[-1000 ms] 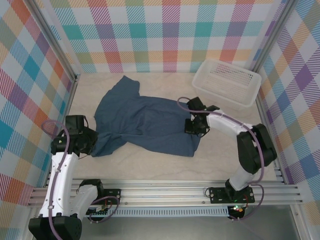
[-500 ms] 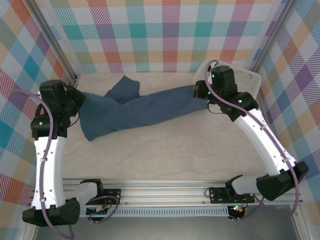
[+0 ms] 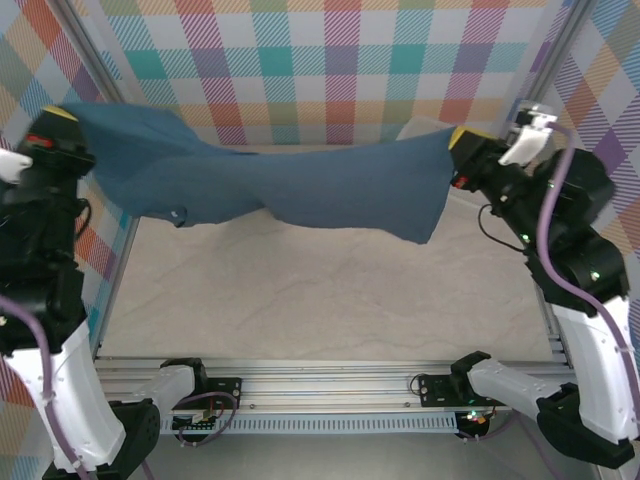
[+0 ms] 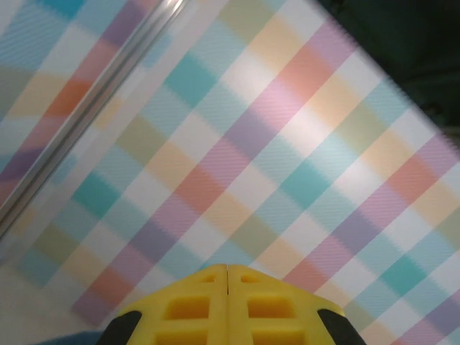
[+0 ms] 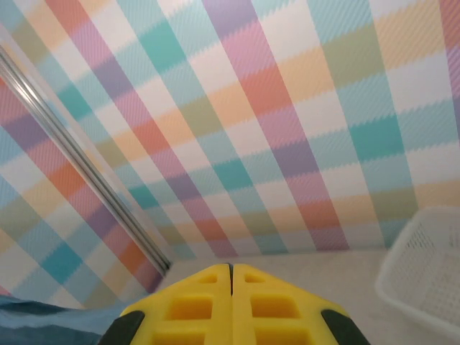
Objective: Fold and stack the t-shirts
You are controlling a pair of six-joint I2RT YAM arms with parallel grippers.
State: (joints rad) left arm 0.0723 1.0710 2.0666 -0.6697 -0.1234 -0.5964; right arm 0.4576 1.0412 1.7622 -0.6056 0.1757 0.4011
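**Asker:** What is the biggest thing around you?

**Robot:** The pastel plaid wall panels (image 3: 330,60) on three sides, and the pale marbled tabletop (image 3: 320,290) below me.

**Asker:** Where is the shirt?

**Robot:** The dark slate-blue soft-fabric t-shirt (image 3: 300,185) hangs in the air over the table. It is stretched between my two raised arms and sags in the middle. The cloth hangs smooth at the right end, and I cannot tell which part of it each side grips.

**Asker:** And the basket?

**Robot:** The white perforated plastic basket (image 5: 424,277) sits at the far right. My right wrist camera cuts it off at the frame's edge. From above, the shirt and my right arm cover most of it.

**Asker:** How are your jaws?

**Robot:** My left gripper (image 3: 60,113) and right gripper (image 3: 457,138) are each clamped on one end of the shirt. From the wrists, the left yellow fingertips (image 4: 187,309) and the right ones (image 5: 273,309) meet along a thin seam. The pinched cloth is hidden beneath them, apart from a blurred blue sliver at each lower left corner.
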